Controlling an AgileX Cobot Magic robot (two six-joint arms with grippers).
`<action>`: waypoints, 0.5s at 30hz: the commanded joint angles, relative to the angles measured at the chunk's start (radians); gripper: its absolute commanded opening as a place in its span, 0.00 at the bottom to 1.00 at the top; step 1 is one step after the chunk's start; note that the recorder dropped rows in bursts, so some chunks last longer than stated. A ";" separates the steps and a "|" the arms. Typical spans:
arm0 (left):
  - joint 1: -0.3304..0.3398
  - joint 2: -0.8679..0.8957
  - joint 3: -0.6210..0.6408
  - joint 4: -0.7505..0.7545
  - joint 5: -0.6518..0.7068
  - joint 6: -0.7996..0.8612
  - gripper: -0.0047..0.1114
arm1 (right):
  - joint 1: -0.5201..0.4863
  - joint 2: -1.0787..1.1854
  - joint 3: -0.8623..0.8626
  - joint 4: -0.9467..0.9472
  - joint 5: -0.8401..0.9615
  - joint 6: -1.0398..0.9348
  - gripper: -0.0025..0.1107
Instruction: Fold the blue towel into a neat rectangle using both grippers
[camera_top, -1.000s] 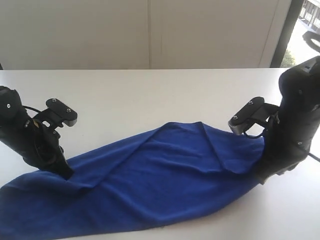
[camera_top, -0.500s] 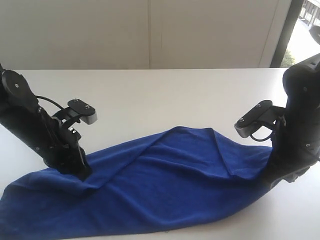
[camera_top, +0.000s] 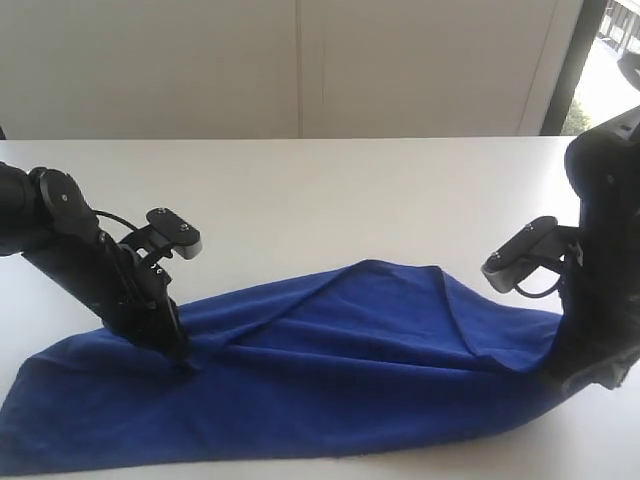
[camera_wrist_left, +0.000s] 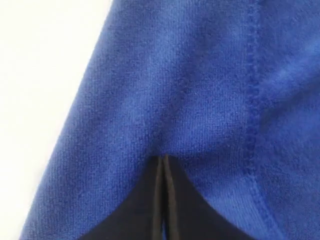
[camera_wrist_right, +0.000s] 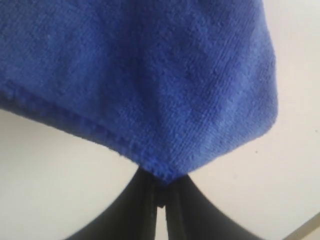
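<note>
The blue towel (camera_top: 350, 370) lies stretched in a long, creased band across the front of the white table (camera_top: 330, 190). My left gripper (camera_top: 183, 358) slants down into a fold near the towel's left part. In the left wrist view the left gripper (camera_wrist_left: 163, 159) is shut, its tips pinching the towel (camera_wrist_left: 175, 90) beside a stitched hem. My right gripper (camera_top: 558, 378) stands at the towel's right end, its tips hidden behind cloth. Seen from the right wrist, the right gripper (camera_wrist_right: 161, 180) is shut on a hemmed corner of the towel (camera_wrist_right: 150, 75).
A pale wall runs behind the table. A dark window frame (camera_top: 565, 70) stands at the back right. The towel's near edge lies close to the table's front edge. Bare tabletop stretches behind the towel.
My left gripper has slid right and tilted lower, dragging its fold along. The right gripper has shifted a little right and down. The towel's raised middle has moved right and sunk.
</note>
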 joint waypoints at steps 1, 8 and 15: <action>0.020 0.042 0.014 0.043 -0.071 0.003 0.04 | 0.000 -0.009 0.001 -0.039 0.111 0.025 0.02; 0.081 0.042 0.014 0.051 -0.074 0.003 0.04 | 0.000 -0.009 0.001 -0.089 0.111 0.051 0.02; 0.109 0.042 0.014 0.065 -0.076 0.003 0.04 | 0.000 -0.009 0.001 -0.089 0.111 0.070 0.02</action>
